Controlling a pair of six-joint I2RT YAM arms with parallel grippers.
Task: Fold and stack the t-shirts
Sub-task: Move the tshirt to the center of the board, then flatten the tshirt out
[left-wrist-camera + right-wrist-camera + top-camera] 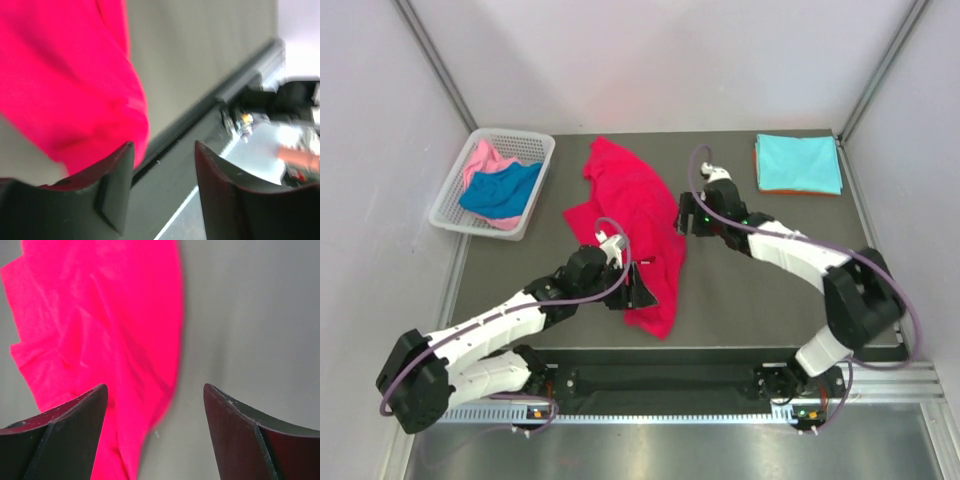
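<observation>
A crimson red t-shirt (635, 215) lies crumpled and unfolded on the dark table middle; it also shows in the left wrist view (65, 85) and the right wrist view (100, 330). My left gripper (642, 290) is open over the shirt's near right edge, holding nothing. My right gripper (686, 218) is open just beside the shirt's right edge, holding nothing. A folded light turquoise t-shirt (798, 162) lies on an orange one (800, 191) at the far right. The royal blue t-shirt (502, 189) and the pink t-shirt (486, 160) lie bunched in the basket.
A white lattice basket (448, 200) stands at the far left of the table. The table's near edge with a black rail (200, 112) runs close to my left gripper. Light walls enclose the table on three sides.
</observation>
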